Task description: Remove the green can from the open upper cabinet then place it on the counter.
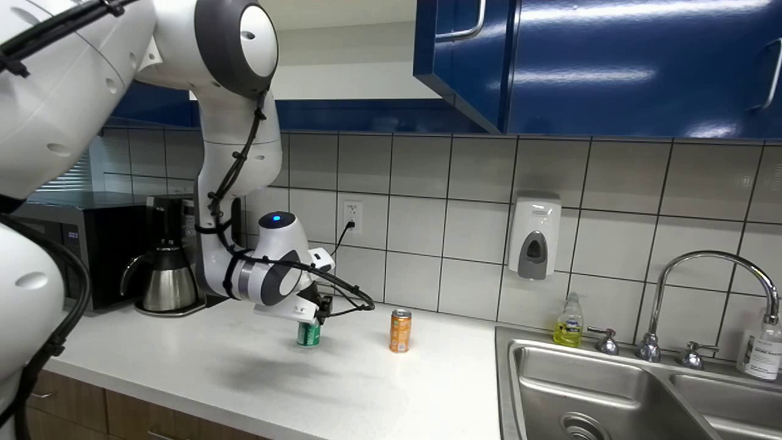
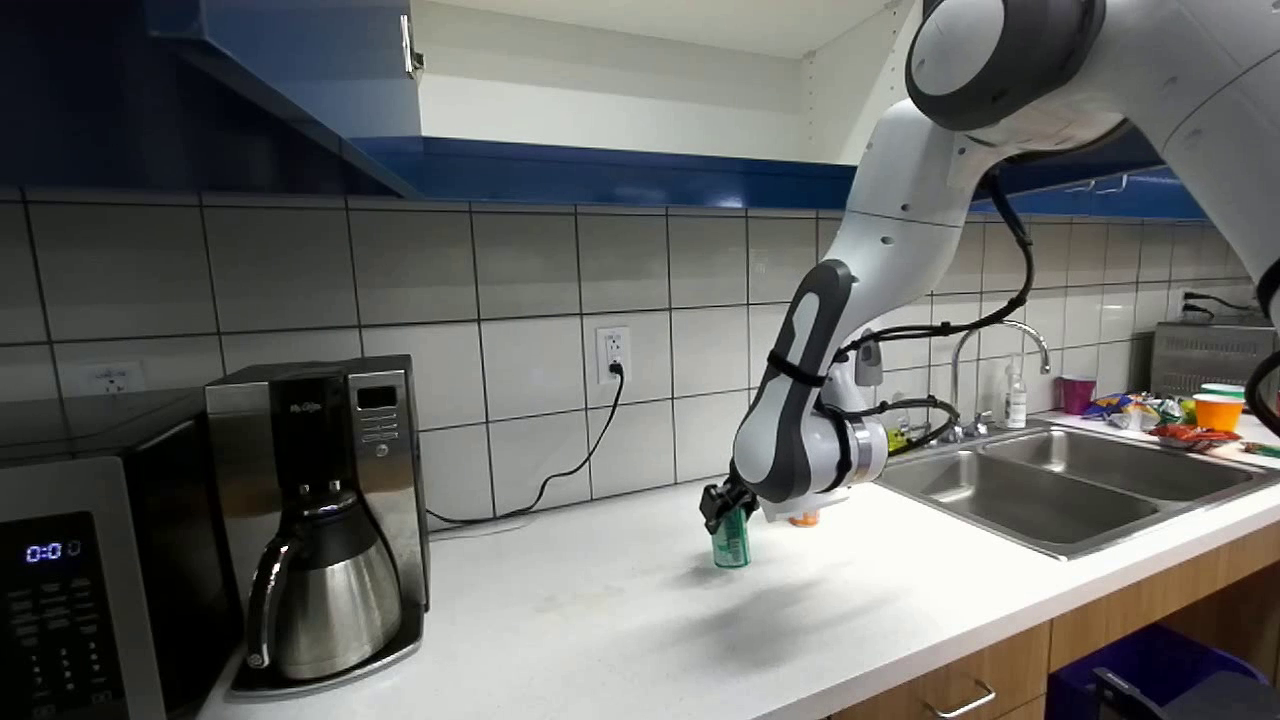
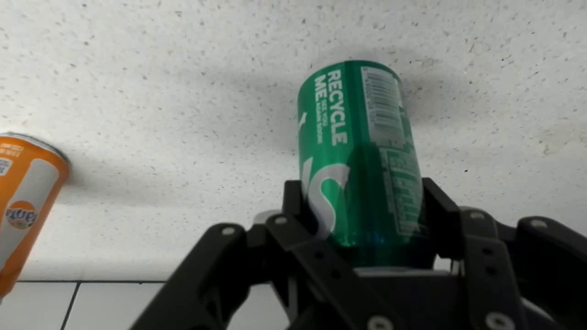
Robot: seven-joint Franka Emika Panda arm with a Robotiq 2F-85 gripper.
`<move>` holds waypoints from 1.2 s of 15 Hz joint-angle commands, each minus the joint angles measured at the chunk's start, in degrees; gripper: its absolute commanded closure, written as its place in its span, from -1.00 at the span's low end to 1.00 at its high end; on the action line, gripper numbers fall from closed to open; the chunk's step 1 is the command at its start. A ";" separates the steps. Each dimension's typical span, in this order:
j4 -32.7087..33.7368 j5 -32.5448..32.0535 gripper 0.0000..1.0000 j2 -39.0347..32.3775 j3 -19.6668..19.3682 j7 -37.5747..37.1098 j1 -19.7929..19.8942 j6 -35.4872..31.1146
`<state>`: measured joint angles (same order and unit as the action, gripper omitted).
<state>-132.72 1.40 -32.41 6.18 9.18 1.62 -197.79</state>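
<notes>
The gripper [image 3: 362, 201] is clenched on the green can [image 3: 360, 133], with black fingers [image 3: 292, 197] pressed to both sides of it; the can is outside the upper cabinet [image 2: 620, 95] and low at the counter [image 1: 440, 391], left of the sink [image 1: 599, 385] in both exterior views and well apart from it. The can looks roughly upright, and whether its base touches the counter I cannot tell. The orange can [image 1: 400, 331] stands upright on the same side of the sink, nearer to it than the green can. The white arm [image 1: 220, 122] bends down on that side of the sink. The upper cabinet, its dark blue door [image 1: 470, 67] open on a white interior, hangs higher than the sink and off to its left, while a closed blue door [image 1: 635, 104] hangs above the sink itself. Along the sink's back edge stand a bottle of yellow dish soap [image 1: 569, 327] and the chrome faucet [image 1: 712, 253], and a soap dispenser [image 1: 536, 238] is mounted on the tiled wall [image 1: 418, 226] above the sink's left end. Farther left of the sink than the green can are the coffee maker [image 2: 318, 530] and, farther still, the microwave [image 2: 120, 560]. Right of the sink stands an orange cup [image 2: 1218, 412].
</notes>
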 commanded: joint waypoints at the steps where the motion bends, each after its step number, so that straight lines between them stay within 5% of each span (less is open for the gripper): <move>1: 2.83 -3.65 0.23 -1.58 -0.24 -2.74 0.80 -0.03; 18: 6.70 -4.83 0.23 -5.20 -1.38 -3.33 0.19 0.01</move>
<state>-126.98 -1.64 -37.38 5.07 7.53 1.61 -197.83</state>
